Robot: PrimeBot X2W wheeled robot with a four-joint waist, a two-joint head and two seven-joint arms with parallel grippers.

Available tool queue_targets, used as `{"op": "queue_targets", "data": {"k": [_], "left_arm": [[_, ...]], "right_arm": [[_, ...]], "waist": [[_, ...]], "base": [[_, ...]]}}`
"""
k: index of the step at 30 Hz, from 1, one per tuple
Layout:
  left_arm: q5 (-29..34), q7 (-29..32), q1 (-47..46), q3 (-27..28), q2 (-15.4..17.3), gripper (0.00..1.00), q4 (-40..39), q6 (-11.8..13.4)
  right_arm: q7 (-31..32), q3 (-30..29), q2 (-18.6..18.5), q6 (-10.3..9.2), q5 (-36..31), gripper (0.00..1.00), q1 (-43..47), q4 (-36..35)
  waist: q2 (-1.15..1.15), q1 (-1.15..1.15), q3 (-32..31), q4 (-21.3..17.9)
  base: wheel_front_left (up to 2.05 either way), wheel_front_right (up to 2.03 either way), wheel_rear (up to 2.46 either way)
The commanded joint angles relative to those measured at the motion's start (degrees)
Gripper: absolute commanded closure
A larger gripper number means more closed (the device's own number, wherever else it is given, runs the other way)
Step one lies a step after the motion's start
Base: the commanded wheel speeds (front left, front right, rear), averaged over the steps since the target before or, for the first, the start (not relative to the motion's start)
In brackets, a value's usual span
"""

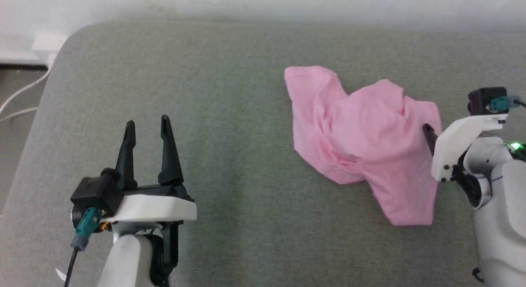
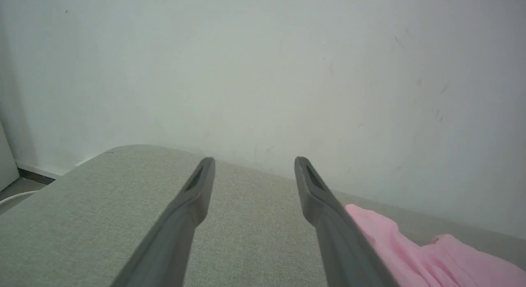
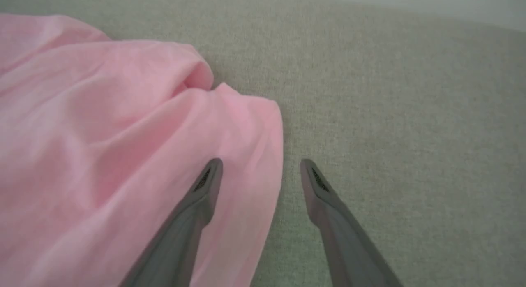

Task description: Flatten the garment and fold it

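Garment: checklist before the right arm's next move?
1. The right end effector is open: ok, fingers apart.
2. It straddles the garment edge: ok, one finger over pink cloth, the other over the grey surface.
3. Fingers low enough to pinch the cloth: cannot tell.
4. The left end effector is open, apart from the garment: ok.
5. The garment lies flat: not ok, bunched with folds.
6. Waistband located: cannot tell.
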Motion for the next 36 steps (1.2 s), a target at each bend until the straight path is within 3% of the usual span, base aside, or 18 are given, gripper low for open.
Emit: {"op": "queue_targets", "data": {"k": [1, 4, 5, 6, 7, 8, 12, 17, 23, 24, 25, 26, 29, 36], "left_arm": [[0.4, -0.3, 0.1, 0.4, -0.3, 0.0, -0.1, -0.5], [0.6, -0.3, -0.3, 0.6, -0.6, 0.0, 0.3, -1.1], [0.6, -0.3, -0.4, 0.7, -0.6, 0.0, 0.5, -1.3], [0.7, -0.3, -0.5, 0.7, -0.7, 0.0, 0.7, -1.4], [0.8, -0.3, -0.5, 0.6, -0.7, 0.0, 0.6, -1.3], [0.8, -0.3, -0.3, 0.5, -0.7, 0.0, 0.5, -1.1], [0.0, -0.3, -0.2, 0.3, -0.8, 0.0, 0.8, -0.7], [-0.1, -0.3, 1.2, -0.1, -0.8, 0.0, 0.9, -0.2], [-0.1, -0.3, 2.8, 0.2, -0.8, 0.0, 0.7, -0.1], [-0.2, -0.3, 3.0, 0.2, -0.8, 0.0, 0.7, -0.1], [-0.1, -0.3, 3.2, 0.3, -0.8, 0.0, 0.6, -0.2], [-0.1, -0.3, 3.4, 0.3, -0.8, 0.0, 0.6, -0.2], [-0.1, -0.3, 3.7, 0.2, -0.8, 0.0, 0.7, -0.2], [-1.9, -0.3, 2.9, -3.9, -0.8, 0.0, 1.8, -2.0]], "right_arm": [[1.0, -0.5, -0.2, -0.06, -0.2, 0.0, -1.3, 1.2], [5.0, -1.1, -0.5, -0.06, 0.4, 0.0, -2.8, 5.2], [6.5, -1.1, -0.5, -0.06, 1.2, 0.11, -3.0, 6.4], [7.8, -0.9, -0.5, -0.06, 2.1, 0.6, -3.1, 7.2], [8.6, -0.5, -0.6, -0.06, 3.1, 0.91, -3.2, 7.6], [9.1, -0.1, -0.9, -0.06, 4.0, 1.0, -3.0, 7.7], [7.2, -1.5, -3.5, -0.06, 5.3, 1.0, -1.2, 6.0], [3.1, -11.6, -5.8, -0.06, 1.7, 1.0, 5.4, 0.7], [4.4, -25.7, -1.6, -0.06, -3.0, 1.0, 16.3, -10.6], [4.1, -26.9, -0.5, -0.06, -3.6, 0.81, 17.7, -12.8], [3.9, -27.8, 0.6, -0.06, -4.0, 0.29, 18.9, -14.7], [4.1, -28.2, 1.6, -0.06, -4.0, 0.0, 20.0, -16.2], [2.7, -27.8, 3.6, -0.06, -2.1, 0.0, 21.9, -20.6], [-11.0, -18.9, 4.7, -0.06, 1.8, 0.0, 25.5, -27.9]], "waist": [[0.0, -0.01, 3.6, 3.4], [0.0, -0.01, 4.3, 4.0], [0.0, -0.01, 4.4, 4.1], [0.0, -0.01, 4.4, 4.1], [0.0, -0.01, 4.3, 4.1], [0.0, -0.01, 4.0, 3.9], [0.0, -0.01, 2.3, 3.0], [0.0, -0.01, -0.7, 1.9], [0.0, -0.01, -2.8, 0.7], [0.0, -0.01, -3.0, 0.5], [0.0, -0.01, -3.1, 0.2], [0.0, -0.01, -3.1, -0.1], [0.0, -0.01, -3.3, -0.7], [0.0, -0.01, -3.2, -2.1]], "base": [[0.0, 0.0, 0.0], [0.0, 0.0, 0.0], [0.0, 0.0, 0.0], [0.0, 0.0, 0.0], [0.0, 0.0, 0.0], [0.0, 0.0, 0.0], [0.0, 0.0, 0.0], [0.0, 0.0, 0.0], [0.0, 0.0, 0.0], [0.0, 0.0, 0.0], [0.0, 0.0, 0.0], [0.0, 0.0, 0.0], [0.0, 0.0, 0.0], [0.0, 0.0, 0.0]]}}
